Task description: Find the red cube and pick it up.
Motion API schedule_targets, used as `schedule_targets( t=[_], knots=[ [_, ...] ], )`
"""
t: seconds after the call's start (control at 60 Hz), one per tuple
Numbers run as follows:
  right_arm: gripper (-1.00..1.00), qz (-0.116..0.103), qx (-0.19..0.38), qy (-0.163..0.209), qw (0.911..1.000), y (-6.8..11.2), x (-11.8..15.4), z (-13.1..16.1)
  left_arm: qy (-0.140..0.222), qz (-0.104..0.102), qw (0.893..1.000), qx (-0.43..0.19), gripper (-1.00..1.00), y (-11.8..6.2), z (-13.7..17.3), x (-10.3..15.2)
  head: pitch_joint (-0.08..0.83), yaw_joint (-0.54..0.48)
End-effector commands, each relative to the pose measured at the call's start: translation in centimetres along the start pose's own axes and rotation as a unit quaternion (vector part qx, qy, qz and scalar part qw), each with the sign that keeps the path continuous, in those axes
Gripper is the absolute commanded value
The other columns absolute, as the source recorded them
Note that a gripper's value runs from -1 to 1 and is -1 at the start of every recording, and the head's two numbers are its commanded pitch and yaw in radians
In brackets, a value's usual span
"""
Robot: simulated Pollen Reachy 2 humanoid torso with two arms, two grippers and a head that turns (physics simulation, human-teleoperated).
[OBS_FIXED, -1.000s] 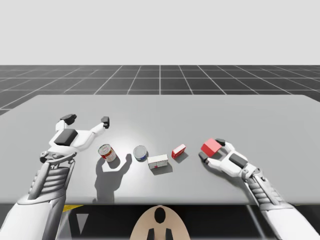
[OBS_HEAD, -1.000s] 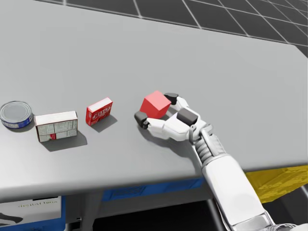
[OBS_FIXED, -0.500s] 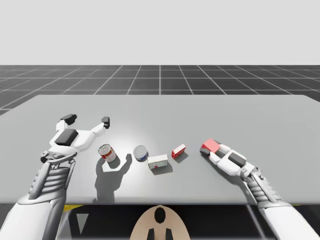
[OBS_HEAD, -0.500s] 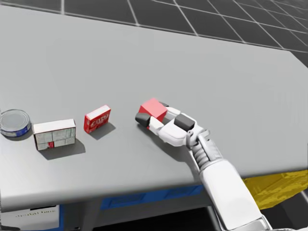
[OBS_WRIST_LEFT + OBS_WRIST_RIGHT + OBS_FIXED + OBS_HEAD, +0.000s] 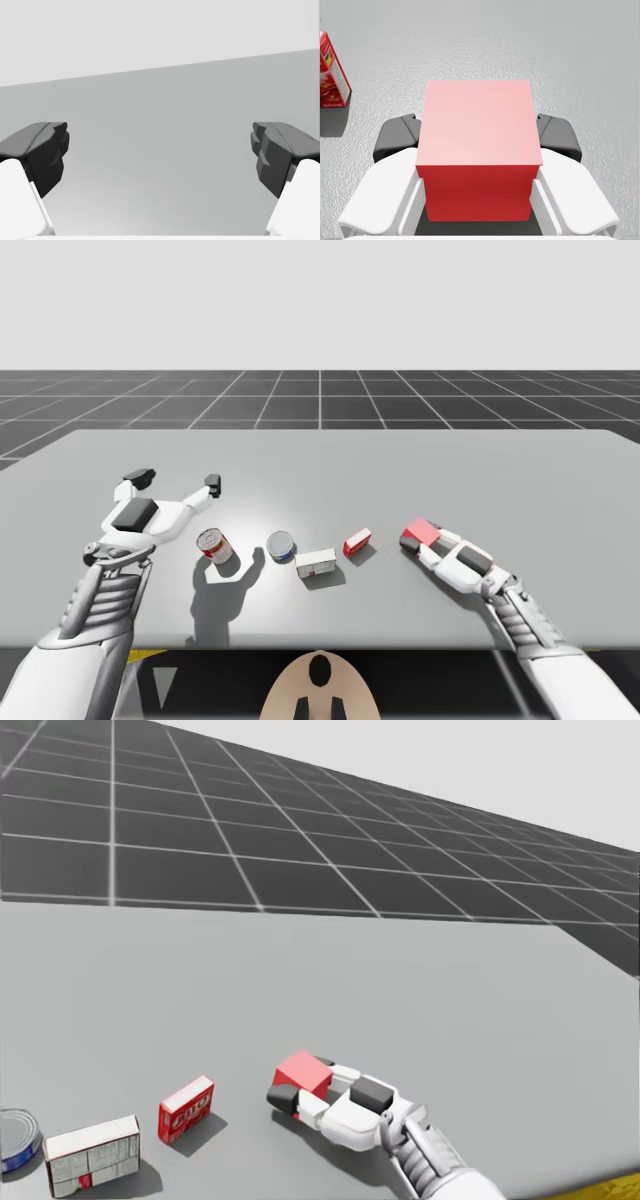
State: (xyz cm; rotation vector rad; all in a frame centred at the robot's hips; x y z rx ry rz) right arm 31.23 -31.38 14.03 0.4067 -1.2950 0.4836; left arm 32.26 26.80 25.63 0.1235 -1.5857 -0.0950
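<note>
The red cube point(image 5: 479, 135) sits between the fingers of my right gripper point(image 5: 477, 137), which is shut on it from both sides. In the high view the red cube point(image 5: 420, 532) lies low on the table at the right, at the tip of my right gripper point(image 5: 418, 538). The head view shows the red cube point(image 5: 302, 1072) in my right gripper point(image 5: 298, 1084), right of the small red box. My left gripper point(image 5: 174, 479) stands open at the table's left, above the red-and-white can; in its own view my left gripper point(image 5: 160, 155) has nothing between its fingers.
A red-and-white can point(image 5: 214, 545), a flat blue tin point(image 5: 281, 545), a white box point(image 5: 316, 563) and a small red box point(image 5: 357, 541) lie in a row across the table's middle. The small red box point(image 5: 332, 70) is ahead of and beside my right gripper.
My right gripper has closed on the red cube and stayed at about the same height. My head has turned upward, shifting the whole head view. The left arm has not moved.
</note>
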Motion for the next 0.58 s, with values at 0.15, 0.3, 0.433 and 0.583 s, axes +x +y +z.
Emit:
schedule_targets(
  t=[0.15,0.3,0.433,0.583],
  knots=[
    [1.0,0.008,-0.019,-0.035,0.9992,0.0,5.0,2.2,0.001,0.001,1.0,-0.001,-1.0,-0.1,0.0,0.0,0.38,-0.43],
    [1.0,0.018,-0.038,-0.083,0.9957,-0.2,10.1,3.7,0.001,0.001,1.0,-0.001,-1.0,0.0,0.0,0.0,0.371,-0.44],
    [1.0,0.034,-0.045,-0.123,0.9908,0.2,14.4,5.1,0.002,0.001,1.0,0.0,-1.0,-0.1,0.0,0.0,0.371,-0.44],
    [1.0,0.066,-0.056,-0.172,0.9813,1.8,18.9,7.0,0.002,0.002,1.0,0.001,-1.0,-0.1,0.0,0.0,0.37,-0.45]
  ],
)
